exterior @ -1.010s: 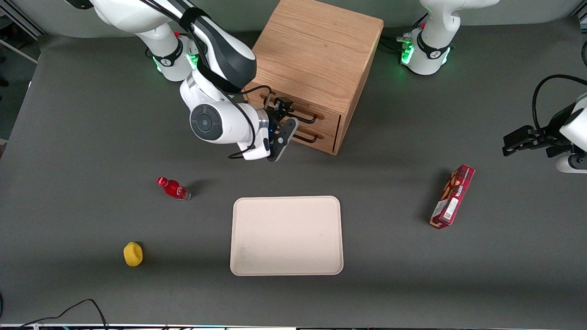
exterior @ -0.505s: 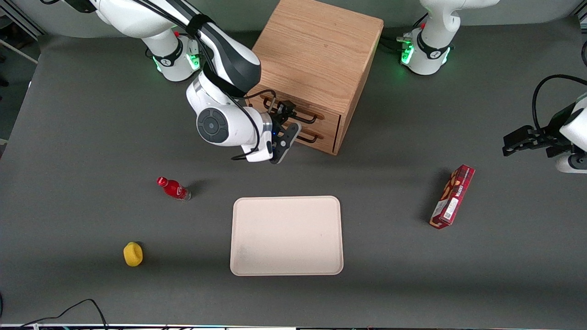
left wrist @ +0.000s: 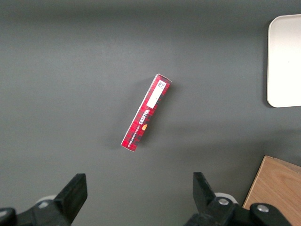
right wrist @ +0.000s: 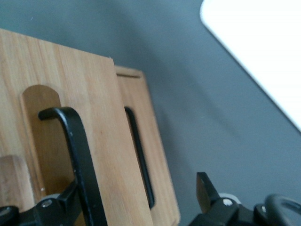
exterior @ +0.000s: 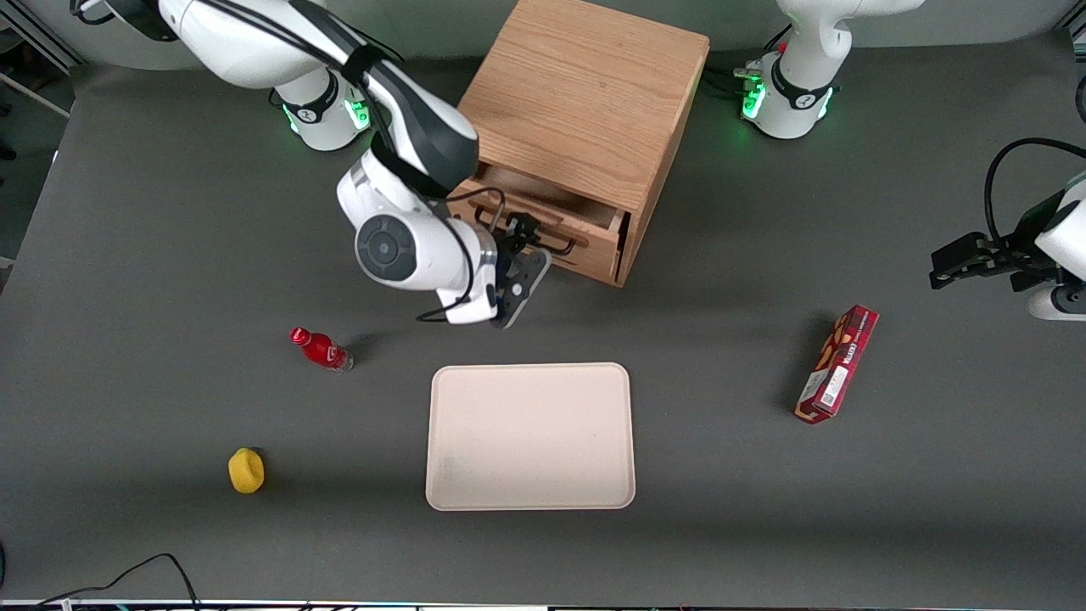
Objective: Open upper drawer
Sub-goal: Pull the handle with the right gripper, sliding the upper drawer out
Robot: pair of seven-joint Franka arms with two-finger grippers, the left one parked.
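Note:
The wooden cabinet (exterior: pixel 585 93) stands at the back of the table. Its upper drawer (exterior: pixel 585 242) is pulled partly out toward the front camera, and a strip of its inside shows. My right gripper (exterior: pixel 519 242) is at the drawer's black bar handle (exterior: pixel 551 243). In the right wrist view the gripper (right wrist: pixel 136 188) is open, its fingers wide apart. One finger (right wrist: pixel 59 207) rests against the handle (right wrist: pixel 77 150) on the upper drawer's front (right wrist: pixel 99 117). The lower drawer (right wrist: pixel 157 188) is closed.
A cream tray (exterior: pixel 530 437) lies nearer the front camera than the cabinet. A red bottle (exterior: pixel 321 349) and a yellow object (exterior: pixel 246 471) lie toward the working arm's end. A red box (exterior: pixel 836 365) lies toward the parked arm's end and also shows in the left wrist view (left wrist: pixel 146 113).
The upper drawer has slid out of the cabinet toward the front camera. My gripper moved with its handle, and the drawer now covers the lower drawer's front in the front view.

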